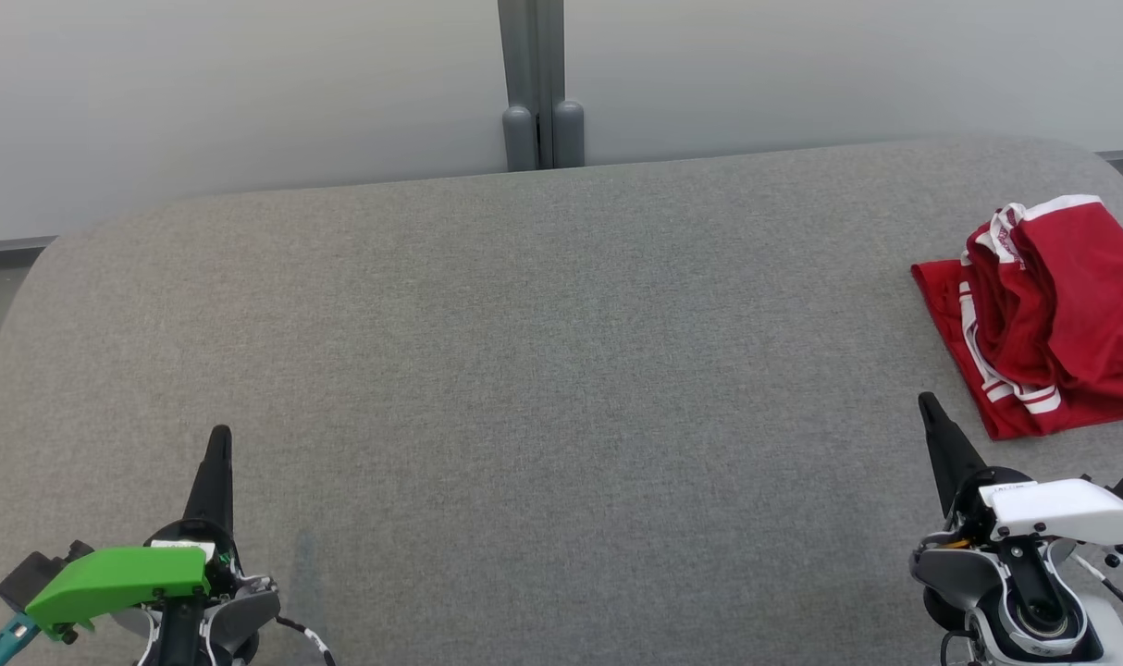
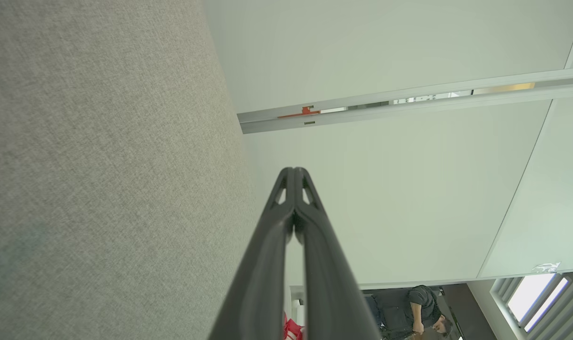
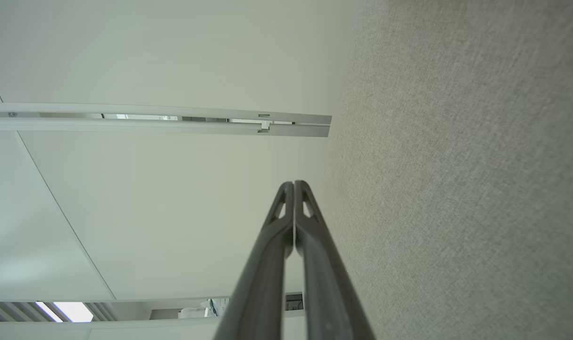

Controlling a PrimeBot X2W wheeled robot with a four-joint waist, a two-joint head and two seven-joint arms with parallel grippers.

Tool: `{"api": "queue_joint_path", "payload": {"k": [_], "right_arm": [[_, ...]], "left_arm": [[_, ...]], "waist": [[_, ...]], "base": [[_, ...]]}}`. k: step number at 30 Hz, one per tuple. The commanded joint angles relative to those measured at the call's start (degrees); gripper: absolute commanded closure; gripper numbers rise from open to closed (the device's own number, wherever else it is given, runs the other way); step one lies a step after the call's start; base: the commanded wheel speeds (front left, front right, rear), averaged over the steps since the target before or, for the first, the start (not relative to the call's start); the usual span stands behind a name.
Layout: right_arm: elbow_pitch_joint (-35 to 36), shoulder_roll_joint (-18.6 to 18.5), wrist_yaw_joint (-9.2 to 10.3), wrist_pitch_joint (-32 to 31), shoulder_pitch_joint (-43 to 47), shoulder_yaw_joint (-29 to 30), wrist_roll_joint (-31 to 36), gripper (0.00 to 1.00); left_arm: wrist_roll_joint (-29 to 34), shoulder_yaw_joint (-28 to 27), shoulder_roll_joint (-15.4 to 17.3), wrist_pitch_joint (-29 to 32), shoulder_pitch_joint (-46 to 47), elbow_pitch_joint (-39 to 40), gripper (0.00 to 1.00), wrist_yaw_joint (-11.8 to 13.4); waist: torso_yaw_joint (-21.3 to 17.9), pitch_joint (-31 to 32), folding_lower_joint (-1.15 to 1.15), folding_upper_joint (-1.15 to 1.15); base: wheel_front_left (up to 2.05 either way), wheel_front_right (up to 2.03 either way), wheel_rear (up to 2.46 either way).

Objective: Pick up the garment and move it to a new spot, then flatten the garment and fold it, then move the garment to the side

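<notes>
Garment (image 1: 1066, 310) at desk (image 1: 561, 388) right edge, nudge could drop it; left tool (image 1: 219, 435) & right tool (image 1: 928, 402) clenched, empty.

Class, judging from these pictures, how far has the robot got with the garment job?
Done: unclear; the red garment lies loosely stacked, rumpled, at the right edge of the grey table, either untouched or already set aside. In hand: nothing; left gripper and right gripper are shut, empty. Left: perhaps everything.
</notes>
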State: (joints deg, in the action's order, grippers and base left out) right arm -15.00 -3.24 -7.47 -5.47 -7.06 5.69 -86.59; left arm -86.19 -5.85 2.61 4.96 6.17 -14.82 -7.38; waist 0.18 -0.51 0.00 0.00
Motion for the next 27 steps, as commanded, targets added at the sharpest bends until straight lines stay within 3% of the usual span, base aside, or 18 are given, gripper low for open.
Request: {"api": "queue_joint_path", "payload": {"k": [1,15,27], "right_arm": [[0.5,0.0,-0.04,-0.3,0.7,0.3,-1.0,1.0],[1.2,0.4,-0.04,-1.2,1.2,1.0,-6.1,1.0],[1.2,0.4,-0.04,-1.2,1.1,1.0,-6.0,1.0]], "left_arm": [[-1.3,-0.4,0.4,0.3,0.1,0.5,1.0,-0.2],[-6.5,-0.8,0.5,1.8,0.0,0.9,1.0,-0.2],[-6.2,-0.8,0.5,1.8,0.0,0.9,1.0,-0.2]], "waist": [[0.0,0.0,0.0,0.0],[-0.2,0.3,0.0,0.0],[-0.2,0.3,0.0,0.0]], "base": [[0.0,0.0,0.0],[0.0,0.0,0.0],[0.0,0.0,0.0]]}}
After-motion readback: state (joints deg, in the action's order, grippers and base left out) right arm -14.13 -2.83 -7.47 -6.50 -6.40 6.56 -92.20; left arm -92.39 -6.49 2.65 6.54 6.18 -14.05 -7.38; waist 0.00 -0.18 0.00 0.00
